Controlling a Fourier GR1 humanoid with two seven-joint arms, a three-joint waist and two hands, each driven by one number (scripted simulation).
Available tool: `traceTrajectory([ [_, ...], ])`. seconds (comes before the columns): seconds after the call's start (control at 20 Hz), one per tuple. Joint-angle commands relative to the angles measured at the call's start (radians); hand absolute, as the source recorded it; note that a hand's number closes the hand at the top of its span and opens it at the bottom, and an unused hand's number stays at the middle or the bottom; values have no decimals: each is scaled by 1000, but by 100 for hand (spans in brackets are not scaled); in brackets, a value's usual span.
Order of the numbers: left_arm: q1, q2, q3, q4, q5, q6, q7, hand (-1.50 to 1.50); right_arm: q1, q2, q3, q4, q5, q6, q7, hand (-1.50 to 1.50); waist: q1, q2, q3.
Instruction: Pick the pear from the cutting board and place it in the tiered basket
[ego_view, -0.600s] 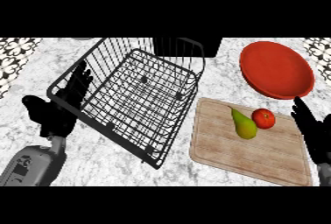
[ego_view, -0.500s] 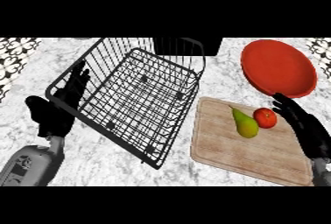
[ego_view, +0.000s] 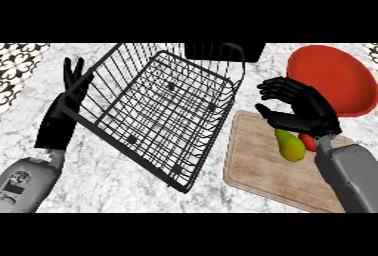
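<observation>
The pear (ego_view: 291, 147) lay on the cutting board (ego_view: 258, 172), near the middle of the board's far half, not lifted. It looked yellow-green w/ a smooth skin, the broad end pointing to the near edge of the view. The narrow top end was hidden under the hand above it. Just beside it on the right sat a small red fruit (ego_view: 308, 142), mostly covered by the wrist, so I couldn't tell if the two touched.

The right hand (ego_view: 304, 109) hung over the pear's upper end, palm turned left toward the basket, w/ the grey forearm coming in from the lower right corner. Its fingers were bent loosely, the thumb set apart below them, and nothing was between them: an open hand w/ no hold on the pear. Whether the palm touched the fruit I couldn't tell from that angle.

The board was pale wood, lying at a slant on the marble counter (ego_view: 111, 185). Beyond it, at the top right, was a red plate (ego_view: 336, 75), partly behind the hand's fingers.

Left of the board stood the tiered basket (ego_view: 159, 112), black wire, its right rim near the board's far left corner. A black object (ego_view: 221, 51) showed behind the basket at the top.

The left hand (ego_view: 59, 120) was at the view's left, next to the basket's left rim, open, fingers up, resting.
</observation>
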Motion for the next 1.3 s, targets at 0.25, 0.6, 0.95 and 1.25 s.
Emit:
traceTrajectory([
  [0.25, 92, -21, -51, -56, -45, -32, -84, 0, -193, -112, 26, 110, -24, 308, 88, -150, -40, -8, 1],
  [0.6, 87, -6, -40, -47, -45, -53, -86, 0, -365, -367, 198, 84, 129, 567, 371, -150, -34, -15, -4],
  [0.95, 174, 42, 0, -104, -27, -95, -115, 0, -480, -363, 269, -10, 140, 687, 641, -150, -42, -17, -1],
  [1.25, 157, -41, -45, -96, -120, -33, -96, 0, -479, -210, 299, -78, 174, 612, 811, -150, -60, -11, 1],
])
